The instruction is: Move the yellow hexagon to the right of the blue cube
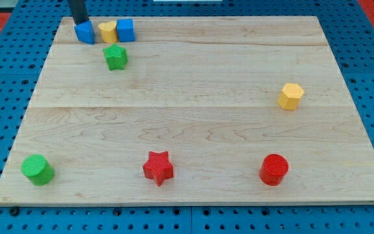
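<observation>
The yellow hexagon [291,96] lies on the wooden board at the view's right, about mid-height. The blue cube [126,30] sits at the view's top left, touching a yellow heart [108,31] on its left. A second blue block [84,32] of unclear shape lies left of the heart. My tip [81,22] comes down from the view's top edge and stands right at the top of that second blue block, far to the left of the yellow hexagon.
A green star [115,57] lies just below the yellow heart. A green cylinder [37,169] is at the bottom left, a red star [158,168] at bottom centre, a red cylinder [274,169] at bottom right. The board [193,117] rests on a blue pegboard.
</observation>
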{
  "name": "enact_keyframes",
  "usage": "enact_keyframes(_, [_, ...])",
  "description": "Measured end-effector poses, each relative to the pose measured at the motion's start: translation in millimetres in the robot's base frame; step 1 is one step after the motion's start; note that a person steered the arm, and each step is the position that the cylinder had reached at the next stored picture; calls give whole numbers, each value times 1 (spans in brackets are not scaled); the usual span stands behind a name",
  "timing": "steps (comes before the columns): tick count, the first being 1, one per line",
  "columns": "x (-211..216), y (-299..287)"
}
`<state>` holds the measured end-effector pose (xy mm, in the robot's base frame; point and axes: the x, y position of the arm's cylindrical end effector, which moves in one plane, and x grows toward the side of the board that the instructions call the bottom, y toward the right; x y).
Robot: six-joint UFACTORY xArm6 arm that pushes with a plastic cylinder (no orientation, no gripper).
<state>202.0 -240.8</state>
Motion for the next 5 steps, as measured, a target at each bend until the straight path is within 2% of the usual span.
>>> enact_keyframes(1, [71,-44])
enact_keyframes(2, [99,-2])
enact_keyframes(4, [66,68])
enact_keyframes(5, [66,76])
